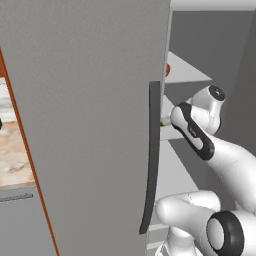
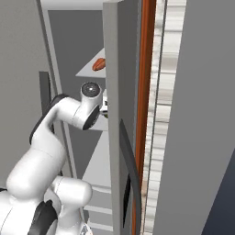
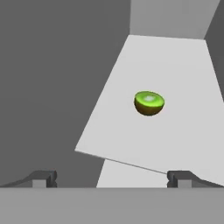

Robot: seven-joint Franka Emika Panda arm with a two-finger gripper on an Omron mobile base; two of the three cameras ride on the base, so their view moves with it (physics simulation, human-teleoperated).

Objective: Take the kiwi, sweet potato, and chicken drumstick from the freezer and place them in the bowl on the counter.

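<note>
The kiwi (image 3: pixel 149 103), a bright-green half with a pale centre, lies on a pale grey shelf (image 3: pixel 183 65) inside the freezer. My gripper (image 3: pixel 111 179) is open, with nothing between its dark fingertips (image 3: pixel 43 178), and hangs short of the shelf's front edge, with the kiwi ahead and a little to the right. In the right base view an orange-brown oblong, apparently the sweet potato (image 2: pixel 98 64), rests on the shelf above the hand. The chicken drumstick and the bowl are out of view. My arm (image 1: pixel 192 130) reaches into the freezer past the open door (image 1: pixel 85 125).
The grey freezer door with its long dark handle (image 1: pixel 152 155) stands close to the left of the arm. A second grey door (image 2: pixel 117 137) with an orange-brown edge is on the right. A strip of the counter (image 1: pixel 12 155) shows far left. More shelves lie below.
</note>
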